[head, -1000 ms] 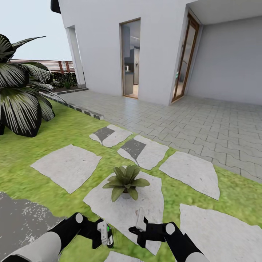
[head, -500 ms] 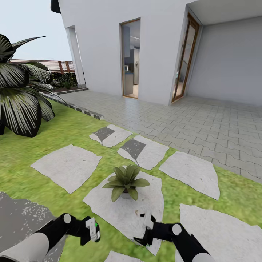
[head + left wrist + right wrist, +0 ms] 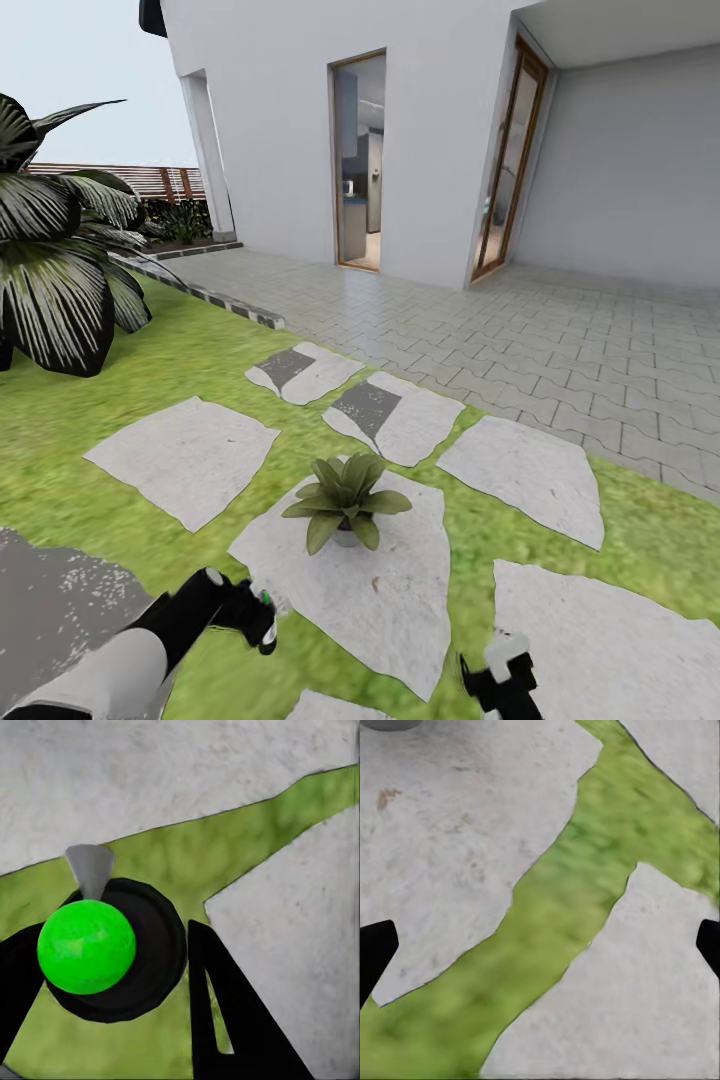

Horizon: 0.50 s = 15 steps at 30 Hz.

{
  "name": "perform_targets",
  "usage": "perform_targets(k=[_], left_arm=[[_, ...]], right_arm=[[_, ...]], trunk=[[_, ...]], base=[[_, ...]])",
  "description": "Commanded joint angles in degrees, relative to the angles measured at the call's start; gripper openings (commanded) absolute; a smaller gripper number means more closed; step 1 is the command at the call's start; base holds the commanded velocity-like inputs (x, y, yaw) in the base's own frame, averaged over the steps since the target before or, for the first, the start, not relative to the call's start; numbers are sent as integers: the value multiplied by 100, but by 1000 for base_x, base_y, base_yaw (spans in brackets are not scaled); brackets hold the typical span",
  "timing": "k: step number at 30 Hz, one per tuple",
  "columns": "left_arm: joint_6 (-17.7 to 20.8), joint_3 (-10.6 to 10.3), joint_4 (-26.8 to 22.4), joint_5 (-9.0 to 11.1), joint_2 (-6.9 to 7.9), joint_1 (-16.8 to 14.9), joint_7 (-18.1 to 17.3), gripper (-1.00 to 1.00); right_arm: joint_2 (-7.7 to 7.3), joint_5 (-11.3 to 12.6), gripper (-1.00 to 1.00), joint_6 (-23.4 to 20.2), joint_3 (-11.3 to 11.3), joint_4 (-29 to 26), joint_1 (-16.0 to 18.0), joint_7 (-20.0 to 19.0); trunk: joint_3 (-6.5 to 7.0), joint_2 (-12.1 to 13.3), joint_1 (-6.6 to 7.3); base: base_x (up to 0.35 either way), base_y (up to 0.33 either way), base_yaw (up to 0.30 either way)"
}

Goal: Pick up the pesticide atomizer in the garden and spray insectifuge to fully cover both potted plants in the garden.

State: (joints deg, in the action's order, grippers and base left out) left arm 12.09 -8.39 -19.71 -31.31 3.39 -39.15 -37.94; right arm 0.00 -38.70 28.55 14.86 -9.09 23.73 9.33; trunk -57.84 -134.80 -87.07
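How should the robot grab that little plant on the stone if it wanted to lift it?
Probably by the pot, low and from the side. The potted plant has leaves that spread wide over the small pot, so a hand coming from above would likely crush leaves before reaching anything firm.

Stepping stones [image 3: 345, 575]: matt grey, rough, speckled stone. Lawn [image 3: 190, 375]: soft, blurred grass texture. Patio [image 3: 560, 350]: matt interlocking pavers. Atomizer [image 3: 87, 945]: smooth, glossy green plastic. Left gripper [image 3: 112, 1020]: matt black fingers. House wall [image 3: 270, 130]: smooth matt plaster. Fence [image 3: 150, 180]: brown slatted wood.
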Motion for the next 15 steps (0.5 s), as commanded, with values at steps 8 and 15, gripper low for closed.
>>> perform_targets(k=[8, 15], left_arm=[[2543, -39, -1220, -60, -349, -31, -527, -100], [3493, -64, -1476, -103, -352, -285, -750, -100]], right_arm=[[-15, 1118, 100, 584, 33, 258, -86, 824], [-10, 1204, 100, 599, 26, 394, -92, 832]], trunk=[[-5, -2, 1], [-5, -2, 1]], base=[[0, 0, 0], [0, 0, 0]])
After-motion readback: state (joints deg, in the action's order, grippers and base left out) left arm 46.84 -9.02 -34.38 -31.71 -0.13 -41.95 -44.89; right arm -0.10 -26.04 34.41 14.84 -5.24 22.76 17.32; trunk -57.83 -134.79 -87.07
